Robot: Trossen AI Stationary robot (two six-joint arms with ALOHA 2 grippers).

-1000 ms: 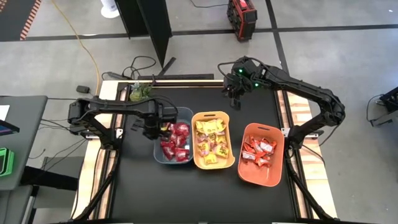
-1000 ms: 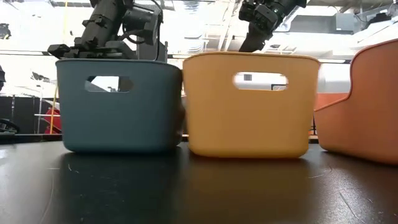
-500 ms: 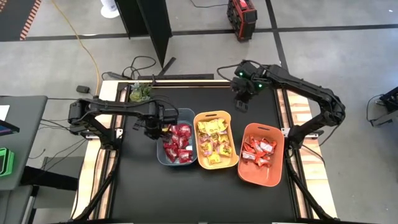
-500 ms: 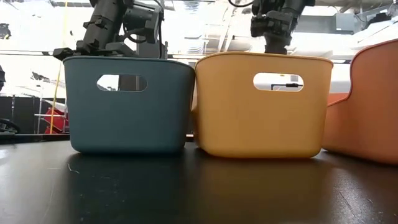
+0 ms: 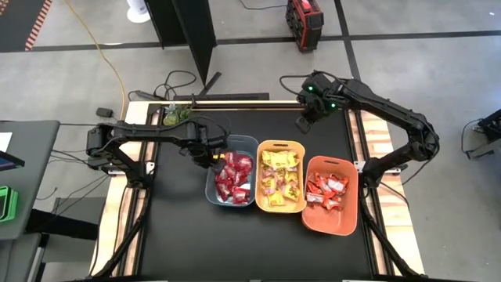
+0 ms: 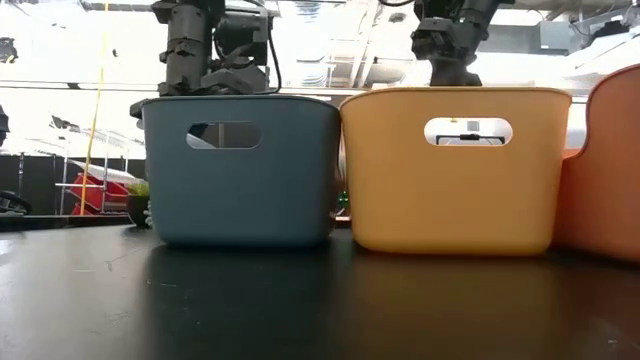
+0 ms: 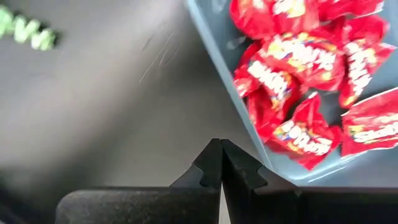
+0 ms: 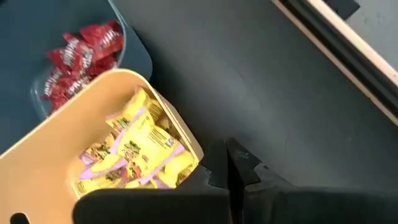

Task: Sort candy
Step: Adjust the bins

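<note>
The blue-grey and yellow bins sit farther toward the right side of the tabletop (image 5: 180,227) than a second ago: the blue-grey bin (image 5: 213,186) has slid rightward, pushing the yellow bin (image 5: 261,174) along until it now lies against the orange bin (image 5: 329,223), where earlier a gap showed between them. The row is now packed side by side near the middle of the tabletop. The deep red candy (image 5: 233,174) fills the blue-grey bin, the yellow candy with pink marks (image 5: 282,182) fills the yellow bin, and the orange-red candy with white (image 5: 327,192) lies in the orange bin. The left gripper (image 5: 210,153) has followed the blue-grey bin and sits at that bin's left side, its fingers (image 7: 211,165) pressed together just outside the bin wall. The right gripper (image 5: 305,121) has shifted a little to the right, above bare surface behind the yellow bin; its fingers (image 8: 239,163), partly spread a second ago, are now pressed together with nothing between them. The green plant sprig (image 5: 175,116) remains at the far-left corner of the tabletop.
</note>
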